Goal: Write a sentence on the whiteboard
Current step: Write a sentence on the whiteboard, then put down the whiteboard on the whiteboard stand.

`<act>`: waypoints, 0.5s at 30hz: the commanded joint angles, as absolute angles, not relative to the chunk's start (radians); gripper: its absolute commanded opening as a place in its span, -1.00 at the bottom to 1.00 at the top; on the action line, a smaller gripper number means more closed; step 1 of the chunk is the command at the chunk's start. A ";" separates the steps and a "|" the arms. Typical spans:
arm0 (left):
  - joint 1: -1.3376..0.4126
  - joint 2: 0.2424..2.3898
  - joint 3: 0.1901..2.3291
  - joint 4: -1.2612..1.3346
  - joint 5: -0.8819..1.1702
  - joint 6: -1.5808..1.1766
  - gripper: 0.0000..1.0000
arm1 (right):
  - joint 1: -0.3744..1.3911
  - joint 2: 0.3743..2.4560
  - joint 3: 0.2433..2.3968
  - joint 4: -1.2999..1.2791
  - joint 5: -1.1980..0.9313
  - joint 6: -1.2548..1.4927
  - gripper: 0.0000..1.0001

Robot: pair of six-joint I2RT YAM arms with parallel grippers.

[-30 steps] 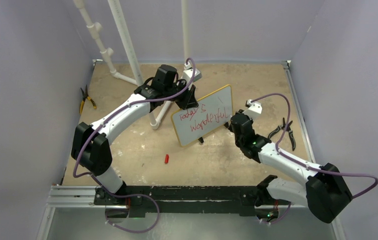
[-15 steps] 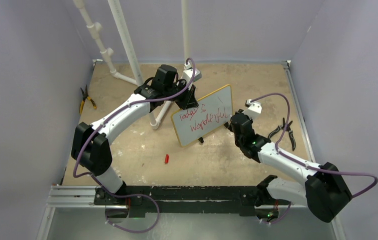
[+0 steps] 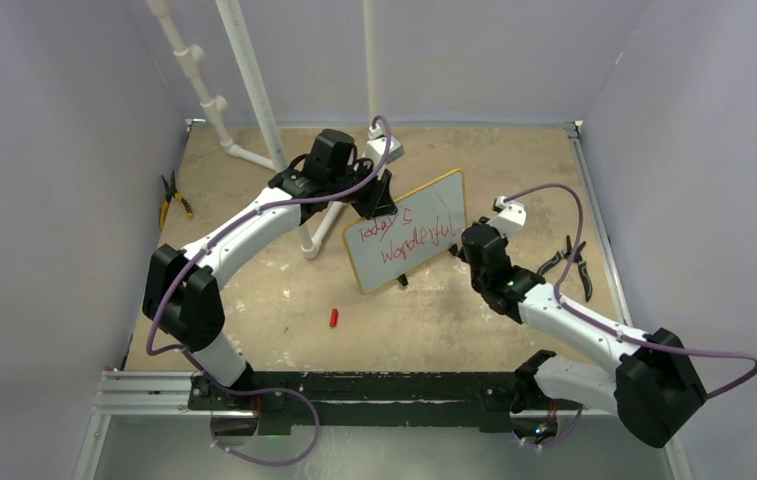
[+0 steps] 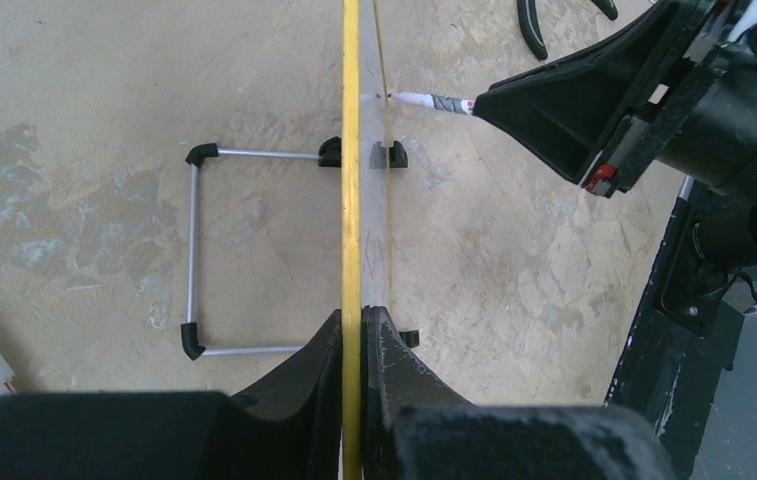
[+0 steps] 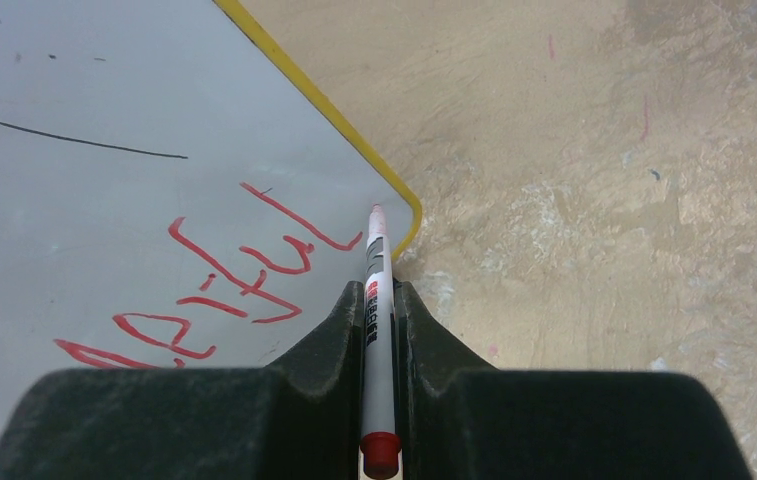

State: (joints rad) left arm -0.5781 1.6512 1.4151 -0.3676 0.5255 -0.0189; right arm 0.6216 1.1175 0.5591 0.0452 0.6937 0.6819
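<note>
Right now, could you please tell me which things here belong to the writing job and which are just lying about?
In use:
whiteboard, held by the left gripper
red sentence
marker, in the right gripper

Lying about:
small red piece
yellow-handled pliers
black pliers
white pipes

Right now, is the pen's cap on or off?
Off. The pen, held by the right gripper, shows its bare tip at the whiteboard.

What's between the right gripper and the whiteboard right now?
Only the marker, clamped in the right gripper, its tip at the whiteboard near its yellow corner. The right wrist view shows it.
</note>
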 commanded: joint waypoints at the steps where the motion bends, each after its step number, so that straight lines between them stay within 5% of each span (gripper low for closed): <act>1: -0.580 1.614 1.416 -0.344 0.495 -0.032 -0.74 | 0.621 1.015 0.624 -0.060 0.763 0.729 -1.00; 7: -0.579 1.571 1.402 -0.323 0.417 -0.042 0.00 | 0.623 0.833 0.674 -0.211 0.692 0.702 -1.00; 15: -0.580 1.441 1.357 -0.246 0.300 -0.036 0.24 | 0.622 0.656 0.770 -0.358 0.386 0.597 -1.00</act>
